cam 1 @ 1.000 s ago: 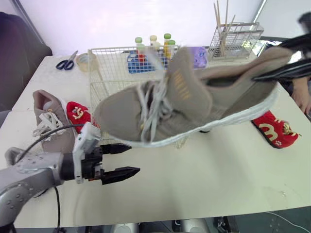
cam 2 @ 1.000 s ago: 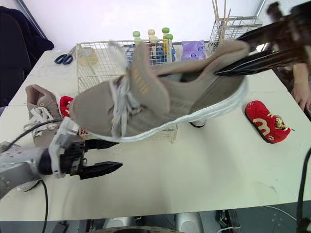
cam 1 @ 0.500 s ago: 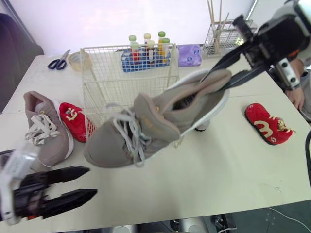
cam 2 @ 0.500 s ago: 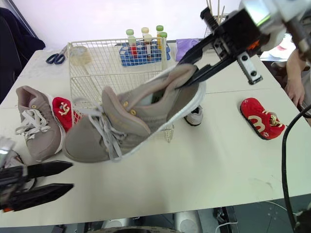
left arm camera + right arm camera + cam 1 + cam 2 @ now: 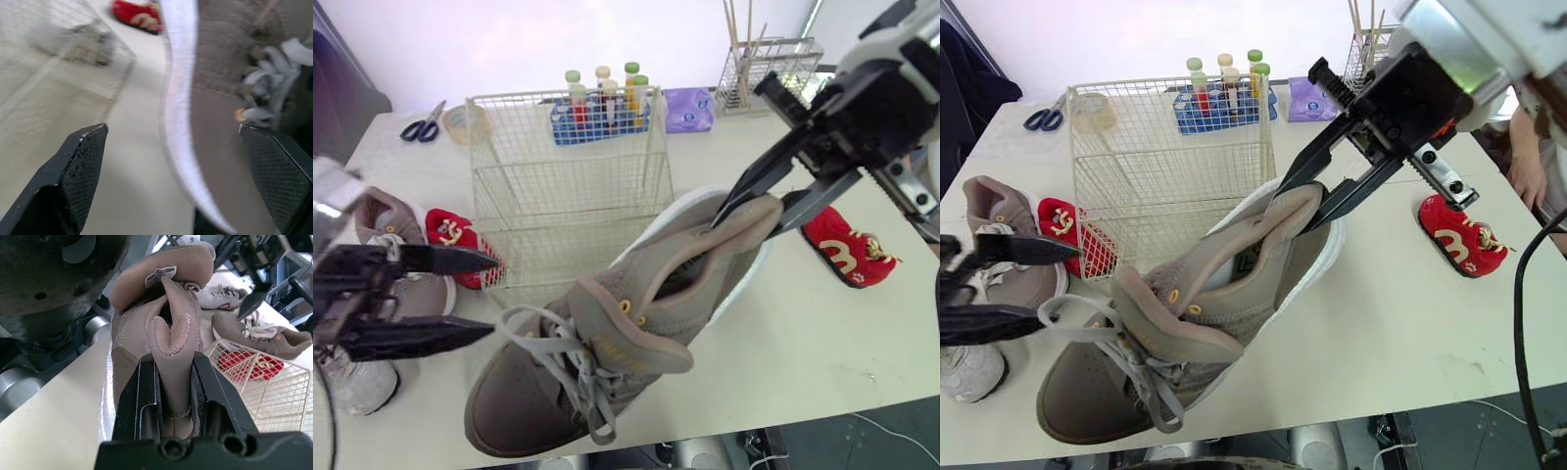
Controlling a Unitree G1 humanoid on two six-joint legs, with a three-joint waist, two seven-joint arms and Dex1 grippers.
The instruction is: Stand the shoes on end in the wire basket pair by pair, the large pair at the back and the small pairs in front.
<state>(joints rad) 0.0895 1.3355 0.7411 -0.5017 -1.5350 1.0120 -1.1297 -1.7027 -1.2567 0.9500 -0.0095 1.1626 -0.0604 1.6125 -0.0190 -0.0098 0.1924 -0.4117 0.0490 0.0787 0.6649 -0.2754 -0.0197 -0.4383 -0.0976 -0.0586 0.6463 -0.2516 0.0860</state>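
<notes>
My right gripper (image 5: 744, 219) is shut on the heel collar of a large taupe shoe (image 5: 617, 352). The shoe hangs toe-down, in front of the wire basket (image 5: 563, 96). The right wrist view shows both fingers (image 5: 142, 396) clamping the heel fabric. My left gripper (image 5: 495, 296) stands open at the left, its fingertips close to the shoe's laces without touching them. The other large taupe shoe (image 5: 989, 201) lies left of the basket beside a small red shoe (image 5: 450, 235). A second red shoe (image 5: 842, 250) lies at the right. A small white shoe (image 5: 964, 367) sits at the front left.
Behind the basket stand a blue rack of bottles (image 5: 597, 103), a purple packet (image 5: 690, 106) and a wire holder with sticks (image 5: 769, 64). Scissors (image 5: 419, 122) and a tape roll (image 5: 465, 119) lie at the back left. A person's hand (image 5: 1528, 171) rests at the right edge.
The right gripper has swung the taupe shoe down and nearer, its toe now pointing at the table's front. The left gripper has risen and come close to the laces, still open.
</notes>
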